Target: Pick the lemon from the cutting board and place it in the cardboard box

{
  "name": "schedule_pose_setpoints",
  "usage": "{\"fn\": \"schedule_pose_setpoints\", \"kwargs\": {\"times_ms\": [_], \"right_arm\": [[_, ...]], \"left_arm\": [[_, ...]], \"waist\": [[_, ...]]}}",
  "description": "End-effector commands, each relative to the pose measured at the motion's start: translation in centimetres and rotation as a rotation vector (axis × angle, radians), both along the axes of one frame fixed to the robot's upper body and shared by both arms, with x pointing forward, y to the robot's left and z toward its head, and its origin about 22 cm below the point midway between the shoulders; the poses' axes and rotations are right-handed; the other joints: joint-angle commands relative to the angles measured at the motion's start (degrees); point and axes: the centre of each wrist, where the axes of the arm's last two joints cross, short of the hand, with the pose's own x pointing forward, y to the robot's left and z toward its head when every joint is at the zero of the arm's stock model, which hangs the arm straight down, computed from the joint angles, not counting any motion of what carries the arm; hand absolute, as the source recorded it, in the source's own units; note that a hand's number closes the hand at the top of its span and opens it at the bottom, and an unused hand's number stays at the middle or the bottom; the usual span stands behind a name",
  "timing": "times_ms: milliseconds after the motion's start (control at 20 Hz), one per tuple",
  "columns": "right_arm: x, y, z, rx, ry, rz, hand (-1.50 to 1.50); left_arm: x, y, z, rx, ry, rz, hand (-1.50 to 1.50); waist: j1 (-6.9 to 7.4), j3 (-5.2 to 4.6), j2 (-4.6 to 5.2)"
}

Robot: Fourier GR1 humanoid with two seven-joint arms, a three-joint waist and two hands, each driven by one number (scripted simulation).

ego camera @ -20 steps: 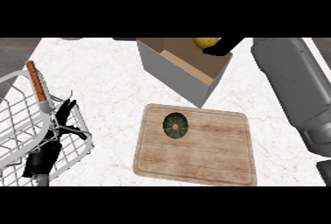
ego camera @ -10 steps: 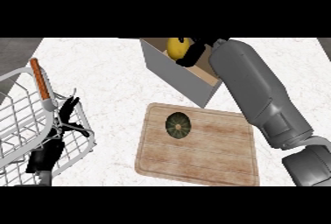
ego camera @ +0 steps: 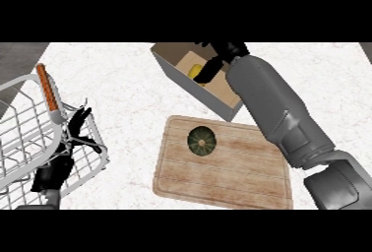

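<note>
One lemon in cardboard box; one cutting board.

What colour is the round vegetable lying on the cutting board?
The vegetable is dark green with paler ribs; head view shows it.

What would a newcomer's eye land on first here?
A big grey arm stretches from the lower right to the top, its black right hand at an open cardboard box with a yellow lemon inside. Below lies a wooden cutting board bearing a round dark green squash, and a wire basket stands at the left.
</note>
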Motion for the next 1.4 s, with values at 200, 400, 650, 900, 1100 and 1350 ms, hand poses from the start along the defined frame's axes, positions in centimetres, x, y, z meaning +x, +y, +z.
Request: {"fn": "schedule_pose_setpoints", "kwargs": {"times_ms": [200,400,650,900,1100,1350], "right_arm": [[0.5,-2.4,0.1,0.372,-0.056,-0.154,-1.50],[1.1,-4.8,1.1,0.566,-0.060,-0.195,-1.50],[1.8,-9.8,3.2,0.746,-0.065,-0.263,-1.50],[1.1,-18.1,3.2,0.774,-0.115,-0.400,-1.50],[0.0,-23.4,4.4,0.811,-0.148,-0.462,-1.50],[-2.1,-29.1,4.4,0.807,-0.148,-0.422,-1.50]], "left_arm": [[0.5,-0.9,0.5,-0.031,-0.016,-0.004,0.00],[0.7,-0.7,1.1,-0.028,-0.028,0.010,0.00],[0.7,-0.2,0.1,-0.015,-0.036,0.009,0.00],[1.5,-0.9,1.8,-0.033,-0.040,-0.006,0.00],[0.6,0.3,1.6,-0.034,-0.030,-0.004,0.00],[1.2,0.0,1.5,-0.026,-0.050,-0.005,0.00]], "waist": [[0.13,0.01,0.53],[0.12,0.02,0.59],[0.08,-0.02,0.89],[-0.32,0.07,1.01],[0.65,0.10,1.07],[0.32,0.13,1.16]]}}
